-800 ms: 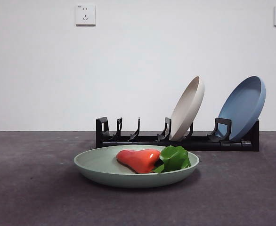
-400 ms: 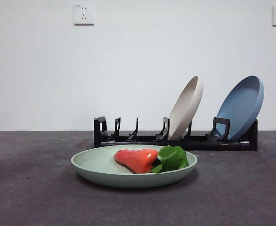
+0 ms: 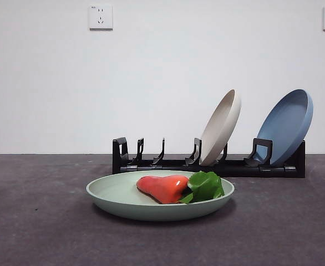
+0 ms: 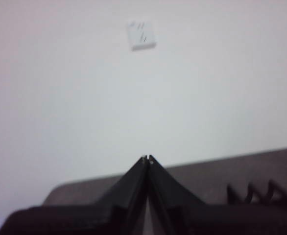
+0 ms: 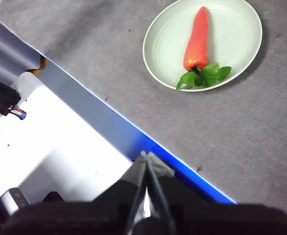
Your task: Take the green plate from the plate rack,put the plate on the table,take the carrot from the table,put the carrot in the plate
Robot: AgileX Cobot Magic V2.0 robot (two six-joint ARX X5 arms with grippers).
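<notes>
Carrot (image 3: 163,188) lies in the green plate (image 3: 118,194), on its side, leaves (image 3: 206,186) against the rim on one side, orange tip pointing across the bowl. Right wrist view confirms: carrot (image 5: 196,39) fully inside the plate (image 5: 241,34), nothing overhanging. The raised rim keeps it from rolling out.

Plate sits flat on the worktop (image 3: 40,221), just in front of the plate rack (image 3: 207,164), not touching it. That leaves room to lower the carrot in without clipping the prongs.

Rack holds the cream plate (image 3: 221,128) and the blue plate (image 3: 286,126), both leaning back in their slots; slots at the other end are free, presumably where the green one came from.

Right gripper (image 5: 146,155) is high and well clear of the plate, at the worktop edge, fingers (image 5: 155,164) closed together, empty. Left gripper (image 4: 147,158) faces the wall, rack prongs (image 4: 253,193) off to one side of it, fingers (image 4: 133,178) pressed closed, holding nothing. Neither arm shows in the front view.

My read: right arm parked clear, left still moving, task looks complete. Nothing left to grasp.
</notes>
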